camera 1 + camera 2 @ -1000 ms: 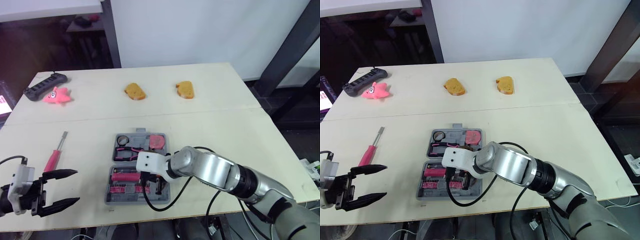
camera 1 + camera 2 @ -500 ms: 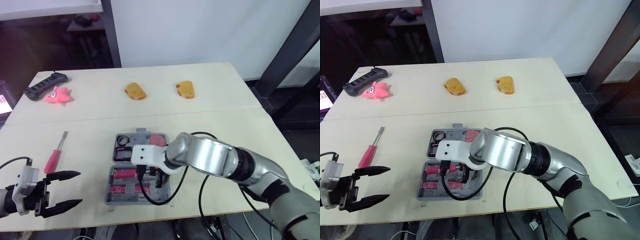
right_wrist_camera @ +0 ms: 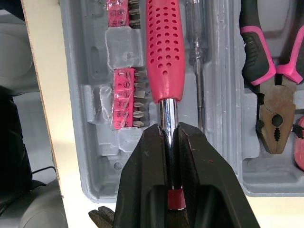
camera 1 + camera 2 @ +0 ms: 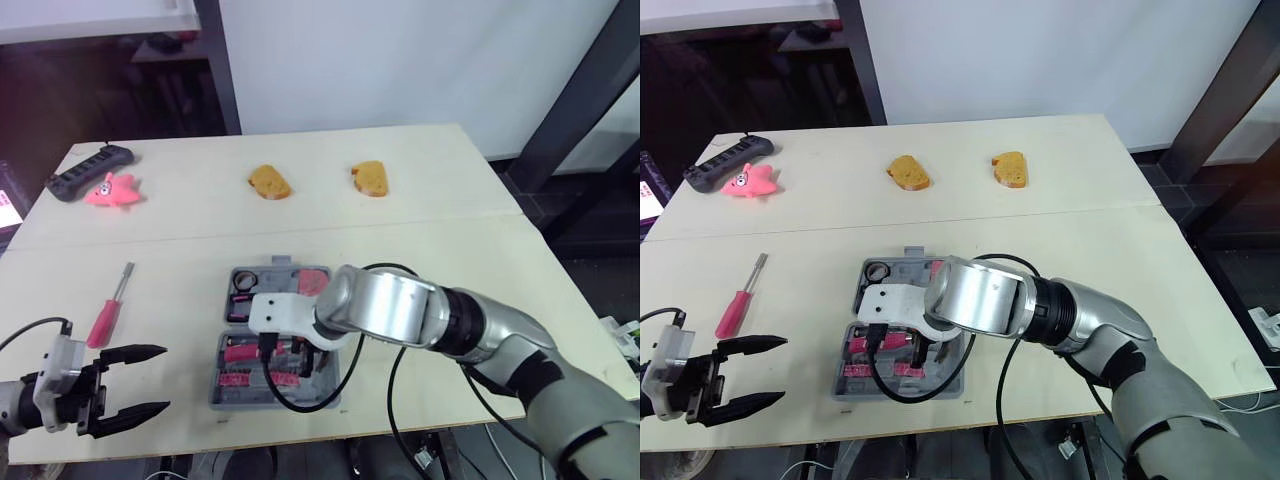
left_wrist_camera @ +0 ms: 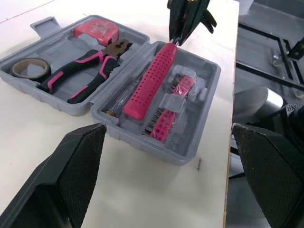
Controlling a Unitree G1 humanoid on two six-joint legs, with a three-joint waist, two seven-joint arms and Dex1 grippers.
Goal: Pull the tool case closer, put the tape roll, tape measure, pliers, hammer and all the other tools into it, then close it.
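Right wrist view: right gripper (image 3: 168, 130) pinches the chrome shaft of a pink dotted-handle tool (image 3: 164, 47) inside the open grey plastic tool case (image 3: 90, 156) at the bench's front edge, with black-and-pink pliers (image 3: 273, 95) alongside. Left gripper (image 4: 160, 378) is spread near the front-left corner.

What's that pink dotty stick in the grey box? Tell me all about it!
It's a pink-handled tool, its handle covered in little dimples, with a shiny metal shaft. It lies in the open tool case, beside the pink screwdriver bits. The right gripper is shut on its shaft.
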